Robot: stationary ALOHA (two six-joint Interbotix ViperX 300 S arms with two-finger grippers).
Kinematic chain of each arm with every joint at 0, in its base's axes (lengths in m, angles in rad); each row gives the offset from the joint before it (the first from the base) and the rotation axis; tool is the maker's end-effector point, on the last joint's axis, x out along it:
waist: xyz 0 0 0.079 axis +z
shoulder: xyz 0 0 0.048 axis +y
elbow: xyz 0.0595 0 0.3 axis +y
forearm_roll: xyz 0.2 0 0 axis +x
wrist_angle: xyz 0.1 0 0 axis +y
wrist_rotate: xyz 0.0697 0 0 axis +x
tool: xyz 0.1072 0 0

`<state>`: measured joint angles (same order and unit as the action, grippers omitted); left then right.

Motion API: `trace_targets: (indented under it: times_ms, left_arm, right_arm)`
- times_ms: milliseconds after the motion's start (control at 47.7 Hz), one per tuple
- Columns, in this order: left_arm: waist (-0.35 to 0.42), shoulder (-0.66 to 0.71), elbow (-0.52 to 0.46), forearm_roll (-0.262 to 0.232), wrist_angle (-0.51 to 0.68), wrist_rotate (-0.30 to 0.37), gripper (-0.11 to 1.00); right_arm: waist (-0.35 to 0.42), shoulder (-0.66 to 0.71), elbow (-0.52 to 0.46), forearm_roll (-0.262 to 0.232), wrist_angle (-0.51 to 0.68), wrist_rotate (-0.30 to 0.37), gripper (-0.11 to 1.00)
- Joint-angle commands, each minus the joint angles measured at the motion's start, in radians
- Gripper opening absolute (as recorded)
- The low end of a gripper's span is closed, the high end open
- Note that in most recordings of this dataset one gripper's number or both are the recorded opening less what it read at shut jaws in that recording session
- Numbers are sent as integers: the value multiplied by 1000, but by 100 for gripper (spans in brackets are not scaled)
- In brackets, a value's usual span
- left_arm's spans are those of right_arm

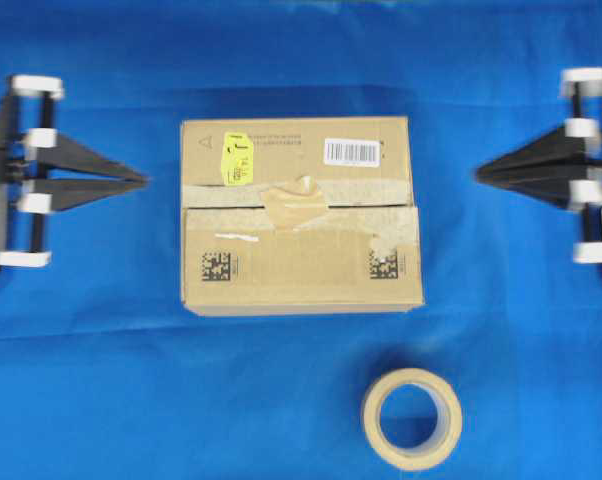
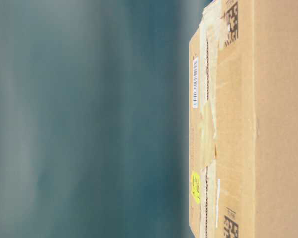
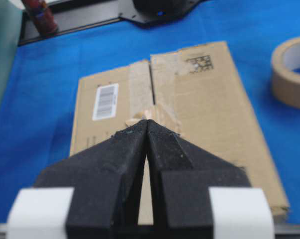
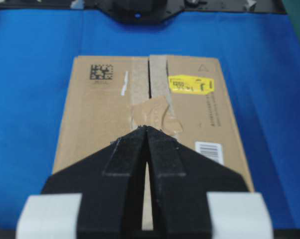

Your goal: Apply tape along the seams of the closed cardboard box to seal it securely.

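Cardboard box (image 1: pixel 301 215): sitting closed at the middle of the blue cloth (image 1: pixel 101 380); serving as landmark.
Seam (image 1: pixel 221 206): running along the box top between the two flaps, pale torn strips bordering it; most of its length is lying bare.
Tape roll (image 1: pixel 412 418): lying flat below the box's right corner, untouched.
Tape piece (image 1: pixel 294 203): sitting wrinkled across the seam at mid-box, covering a short stretch only.
Left gripper (image 1: pixel 141 180): idling left of the box, jaws together, holding nothing.
Right gripper (image 1: pixel 481 175): idling right of the box, jaws together, empty.
Advice: judging coverage insufficient; further tape should be going flat along the bare stretches, pressed down smooth.
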<state>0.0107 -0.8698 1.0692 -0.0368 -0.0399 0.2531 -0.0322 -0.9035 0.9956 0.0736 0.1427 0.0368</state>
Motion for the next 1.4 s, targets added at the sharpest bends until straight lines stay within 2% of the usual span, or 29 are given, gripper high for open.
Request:
trace_targets:
  times_ms: [0,210,419,649,1383]
  left_arm:
    - [2,-91,14,0,49,-32,0]
    - [2,-299,129,0,124,-77,0]
    - [2,-417,218,0,187,-98,0]
    - [2,-403,258,0,192,-100,0]
    - [2,-397,262,0,193,-101,0]
  right_arm:
    - [0,-98,18,-9,77,-2,0]
    - [0,-302,120,-9,199,0,0]
    - [-3,-330,224,-11,218,3,0]
    - [-5,-279,275,-2,164,15,0]
    - [-5,-281,272,-2,164,17,0]
